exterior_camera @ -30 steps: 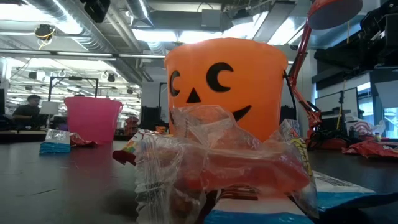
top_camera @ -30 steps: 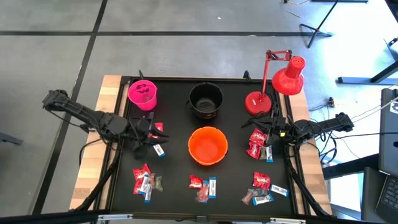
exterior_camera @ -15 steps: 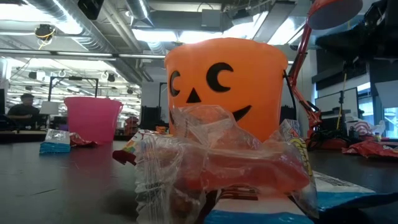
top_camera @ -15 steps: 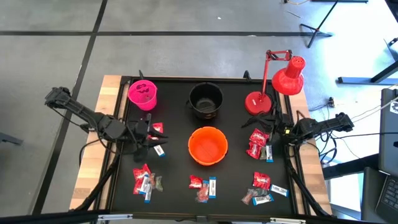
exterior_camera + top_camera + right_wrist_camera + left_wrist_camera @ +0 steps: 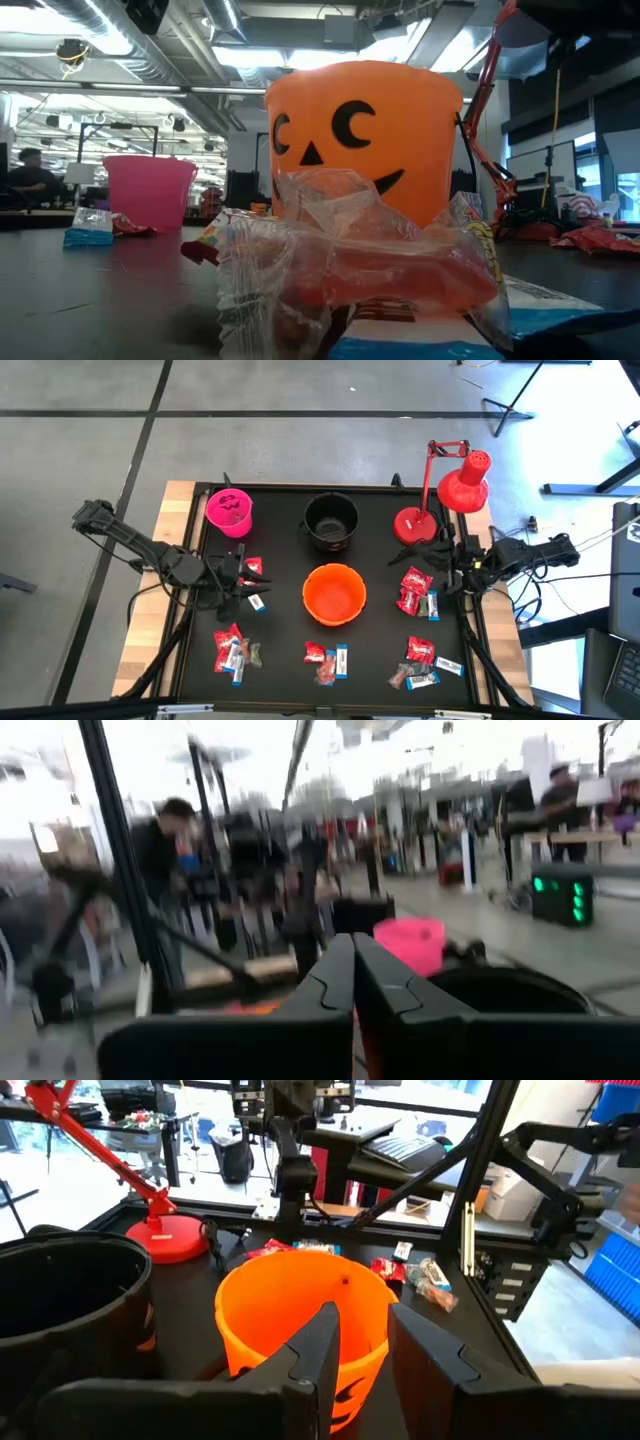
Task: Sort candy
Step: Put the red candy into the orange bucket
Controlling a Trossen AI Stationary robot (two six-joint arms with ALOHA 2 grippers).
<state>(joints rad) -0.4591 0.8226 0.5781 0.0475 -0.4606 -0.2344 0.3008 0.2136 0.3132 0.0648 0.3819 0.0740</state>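
The left claw point(image 5: 243, 582) hangs over the left part of the black worktop point(image 5: 280, 650), just beside a small cluster of candy point(image 5: 254, 568) that lies between the pink bucket point(image 5: 230, 512) and the orange bucket point(image 5: 334, 594); its fingers point(image 5: 322, 1348) stand a little apart, and in the left wrist view nothing shows between them. The right claw point(image 5: 448, 573) sits at the worktop's right edge, near the base of the red desk lamp point(image 5: 412, 526), its two fingers point(image 5: 335, 978) pressed together on nothing. The candy is spread in loose groups: red packets and a blue-and-white bar point(image 5: 416, 592) right of the orange bucket, a group at the near left point(image 5: 234, 650), a few pieces at the near middle point(image 5: 327, 659), and more at the near right point(image 5: 424, 663). No writing on any wrapper can be read. The orange bucket bears a black jack-o'-lantern face point(image 5: 330, 140), and the pink bucket carries a dark face as well. The black bucket point(image 5: 331, 521) stands at the far middle, between the pink bucket and the lamp. In the low view a crumpled clear wrapper point(image 5: 330, 260) lies right before the camera and hides the lower part of the orange bucket. Beyond the worktop, a person point(image 5: 28, 172) sits far off on the left.
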